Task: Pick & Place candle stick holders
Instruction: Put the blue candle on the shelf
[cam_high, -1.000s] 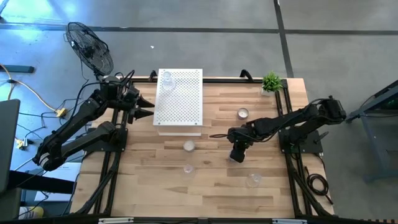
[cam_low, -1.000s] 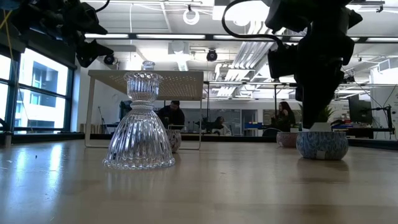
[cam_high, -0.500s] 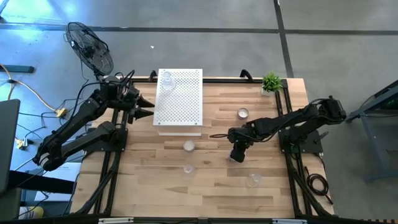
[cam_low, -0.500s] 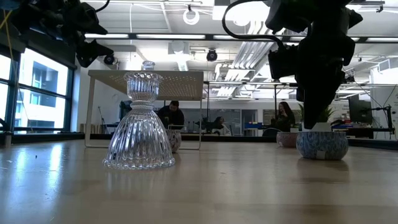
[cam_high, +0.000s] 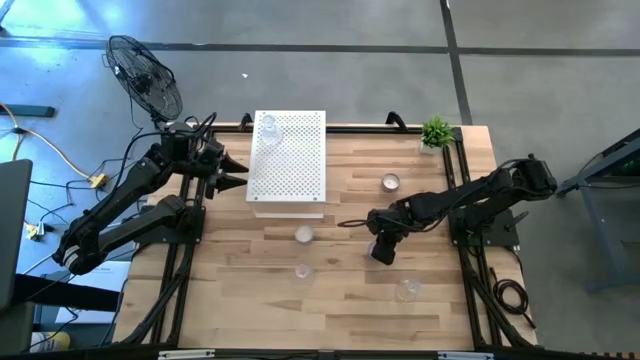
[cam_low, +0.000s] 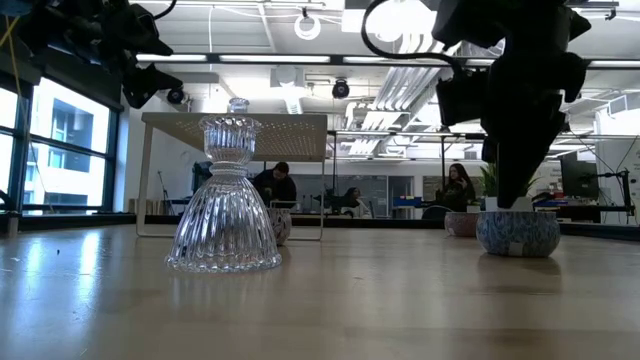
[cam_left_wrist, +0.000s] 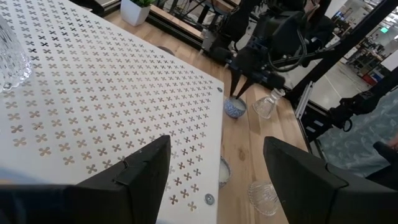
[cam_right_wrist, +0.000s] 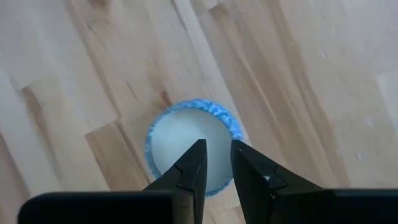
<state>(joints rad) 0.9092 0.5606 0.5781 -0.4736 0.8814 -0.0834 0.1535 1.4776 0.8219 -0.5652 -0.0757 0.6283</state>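
Candle holder (cam_right_wrist: 193, 149), blue-rimmed, sits mid-counter (cam_high: 340, 290) under my right tool (cam_right_wrist: 216, 163), fingers nearly closed, gripping nothing; my left tool (cam_high: 232, 171) waits, spread wide, beside the white box (cam_high: 288, 160).

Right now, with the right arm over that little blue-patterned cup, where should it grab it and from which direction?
Straight down from above, on the rim. The blue-patterned cup stands upright and open-topped on the table; the right gripper hangs directly over it, so one of its fingers could go inside the wall, the other outside.
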